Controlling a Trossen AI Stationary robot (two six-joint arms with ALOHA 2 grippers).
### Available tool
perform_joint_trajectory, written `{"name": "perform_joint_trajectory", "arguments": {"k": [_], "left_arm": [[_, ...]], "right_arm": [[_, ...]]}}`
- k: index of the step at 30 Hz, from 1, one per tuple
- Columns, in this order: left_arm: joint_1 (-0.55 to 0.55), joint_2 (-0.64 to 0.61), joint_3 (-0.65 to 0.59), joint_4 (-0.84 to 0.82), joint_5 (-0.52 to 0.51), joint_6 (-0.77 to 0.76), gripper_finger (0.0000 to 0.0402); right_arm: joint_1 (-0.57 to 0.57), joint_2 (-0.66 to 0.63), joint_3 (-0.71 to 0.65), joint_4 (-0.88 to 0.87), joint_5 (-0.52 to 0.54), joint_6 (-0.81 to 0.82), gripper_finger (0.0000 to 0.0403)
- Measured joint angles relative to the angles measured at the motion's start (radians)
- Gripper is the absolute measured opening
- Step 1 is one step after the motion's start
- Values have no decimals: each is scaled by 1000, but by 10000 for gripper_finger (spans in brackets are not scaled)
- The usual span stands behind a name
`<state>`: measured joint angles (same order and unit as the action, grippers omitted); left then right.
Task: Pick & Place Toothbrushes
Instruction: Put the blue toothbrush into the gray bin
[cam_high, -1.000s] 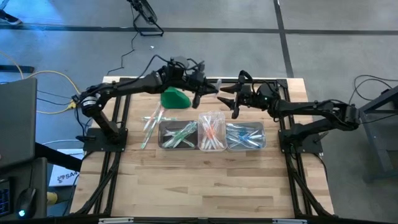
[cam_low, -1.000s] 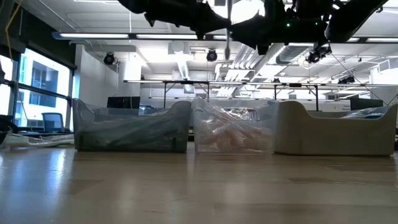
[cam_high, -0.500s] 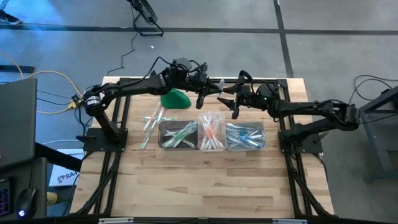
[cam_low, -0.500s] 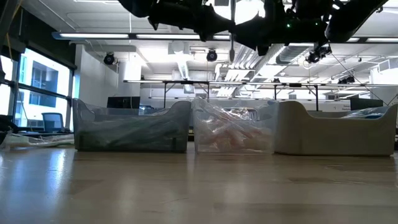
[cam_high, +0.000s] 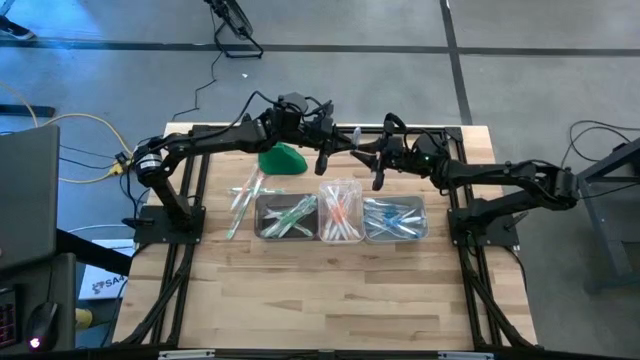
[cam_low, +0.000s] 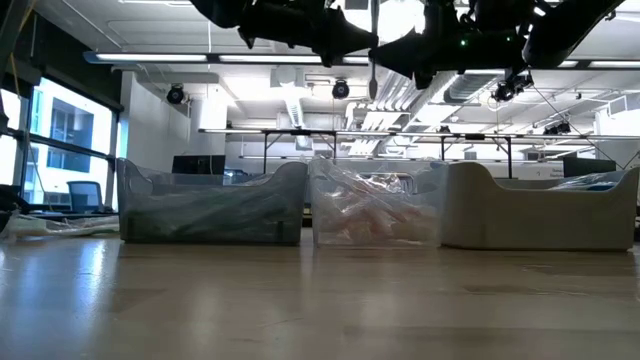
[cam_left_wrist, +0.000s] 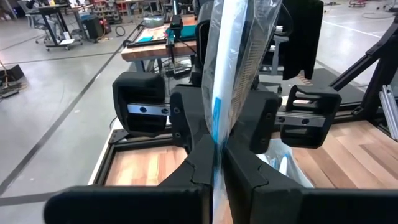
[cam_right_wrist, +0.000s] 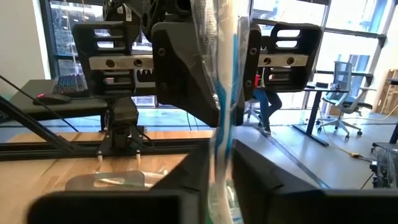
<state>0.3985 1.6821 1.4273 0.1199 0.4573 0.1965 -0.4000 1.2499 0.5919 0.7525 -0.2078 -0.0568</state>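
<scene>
Meeting above the far edge of the middle tub (cam_high: 341, 212), both grippers pinch one clear-wrapped toothbrush with a blue part (cam_left_wrist: 229, 74). The left gripper (cam_high: 330, 140) clamps it from one side, the right gripper (cam_high: 372, 157) has its fingers against it from the other. More toothbrushes (cam_high: 243, 196) lie loose beside the left tub (cam_high: 287, 216).

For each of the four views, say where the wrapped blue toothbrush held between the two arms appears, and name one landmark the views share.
High view: wrapped blue toothbrush above the tubs, between left pincer and right pincer.
Low view: thin upright stick at top centre.
Left wrist view: upright, centre.
Right wrist view: upright, centre.
Shared landmark: the wooden table top.
</scene>
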Motion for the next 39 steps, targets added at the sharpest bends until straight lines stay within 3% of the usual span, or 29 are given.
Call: {"name": "perform_joint_trajectory", "arguments": {"k": [4,12,25,34,39], "left_arm": [[0,0,1,-7,0,1,12],[0,0,1,-10,-5,1,22],[4,-4,1,-26,-39,-19,152],[66,-83,1,-149,-34,-18,159],[91,-105,1,-210,-37,-21,159]], "right_arm": [[0,0,0,0,0,-1,15],[0,0,0,1,0,1,12],[1,-4,0,2,19,1,12],[-2,-137,0,-209,174,3,12],[-2,-254,0,-417,211,114,12]]}}
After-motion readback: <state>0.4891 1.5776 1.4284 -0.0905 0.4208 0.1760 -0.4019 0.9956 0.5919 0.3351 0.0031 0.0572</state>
